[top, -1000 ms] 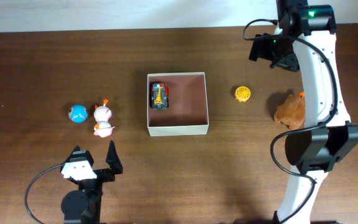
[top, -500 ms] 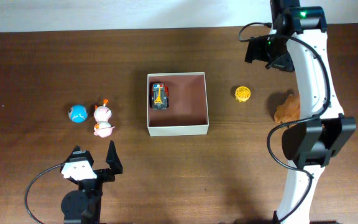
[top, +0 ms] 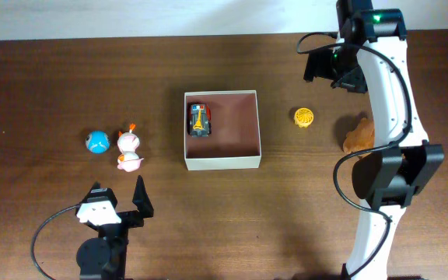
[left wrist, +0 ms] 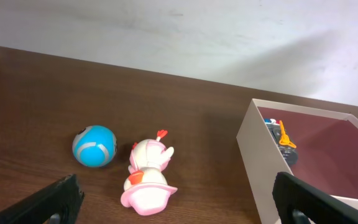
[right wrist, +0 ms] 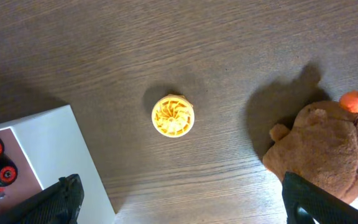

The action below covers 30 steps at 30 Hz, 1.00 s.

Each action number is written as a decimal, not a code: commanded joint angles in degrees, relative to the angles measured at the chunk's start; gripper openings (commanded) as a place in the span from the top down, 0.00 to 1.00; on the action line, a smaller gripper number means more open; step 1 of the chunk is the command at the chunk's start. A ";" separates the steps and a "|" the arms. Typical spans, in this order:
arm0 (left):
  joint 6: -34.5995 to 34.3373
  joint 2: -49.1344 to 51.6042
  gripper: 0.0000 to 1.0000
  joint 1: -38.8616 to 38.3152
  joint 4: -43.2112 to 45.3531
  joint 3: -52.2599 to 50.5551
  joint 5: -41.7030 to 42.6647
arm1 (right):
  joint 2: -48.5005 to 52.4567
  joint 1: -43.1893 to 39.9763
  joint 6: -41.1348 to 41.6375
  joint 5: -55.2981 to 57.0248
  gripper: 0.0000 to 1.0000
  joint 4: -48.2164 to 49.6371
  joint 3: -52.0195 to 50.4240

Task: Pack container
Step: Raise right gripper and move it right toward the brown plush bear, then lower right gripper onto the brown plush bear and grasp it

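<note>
The container [top: 222, 162] is a square cream-walled box with a reddish-brown floor at the table's middle; a small toy car [top: 199, 119] lies in its left part. It also shows in the left wrist view [left wrist: 260, 155] and the right wrist view [right wrist: 48, 143]. A blue ball [top: 97, 142] and a pink-and-white toy [top: 129, 151] lie left of it. A yellow round toy [top: 304, 117] and a brown plush [top: 358, 137] lie to its right. My left gripper [top: 117, 198] is open and empty near the front edge. My right gripper [top: 327, 68] is open and empty, high above the back right.
The right arm's white links [top: 391, 85] run from the front right up over the brown plush, hiding part of it. A pale wall [left wrist: 179, 31] borders the table's far edge.
My right gripper has shifted slightly to the left at the back of the table. The left arm and all the toys have not moved.
</note>
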 commanded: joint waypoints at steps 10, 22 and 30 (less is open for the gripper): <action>0.94 -0.44 0.00 0.35 0.15 -0.33 0.61 | 0.04 -1.97 0.55 -0.13 0.02 -0.66 -0.17; 0.94 -0.44 0.00 0.35 0.15 -0.33 0.63 | 0.04 -12.70 0.48 2.25 0.02 -6.73 -0.17; 0.94 -0.44 0.00 0.35 0.15 -0.33 0.63 | 0.04 -15.56 0.48 2.25 0.02 -11.17 -0.20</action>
